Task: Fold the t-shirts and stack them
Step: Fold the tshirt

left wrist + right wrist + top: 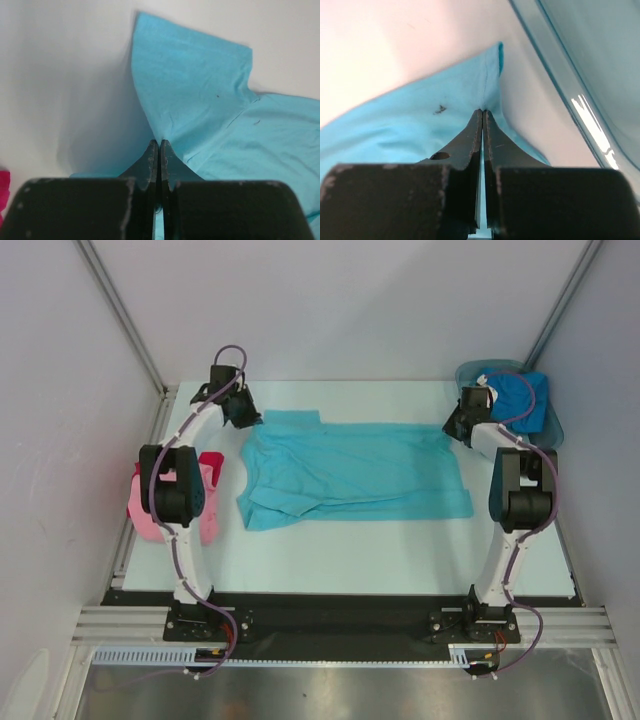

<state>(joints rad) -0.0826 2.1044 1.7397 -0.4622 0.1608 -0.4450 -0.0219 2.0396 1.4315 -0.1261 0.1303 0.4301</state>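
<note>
Top external: turquoise t-shirt [355, 475] spread mid-table; left gripper [159, 146] pinched closed on its far-left edge by the sleeve, right gripper [483, 114] clamped on its far-right corner beside tub [580, 60]. Pink t-shirt [145, 522] and red t-shirt [212, 468] at table's left edge, blue t-shirt [520, 400] in tub.

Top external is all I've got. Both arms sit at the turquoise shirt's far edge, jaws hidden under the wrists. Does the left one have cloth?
Observer: Yes. In the left wrist view the left gripper has its jaws shut on the turquoise t-shirt. The cloth tents up to the tips, and a sleeve lies just beyond.
Operator: Right side?
Observer: Same. In the right wrist view the right gripper is shut on a raised fold near the shirt's edge.
Operator: Is the tub touching those jaws?
Observer: No. The tub wall runs to their right, with bare table showing between it and the cloth.
</note>
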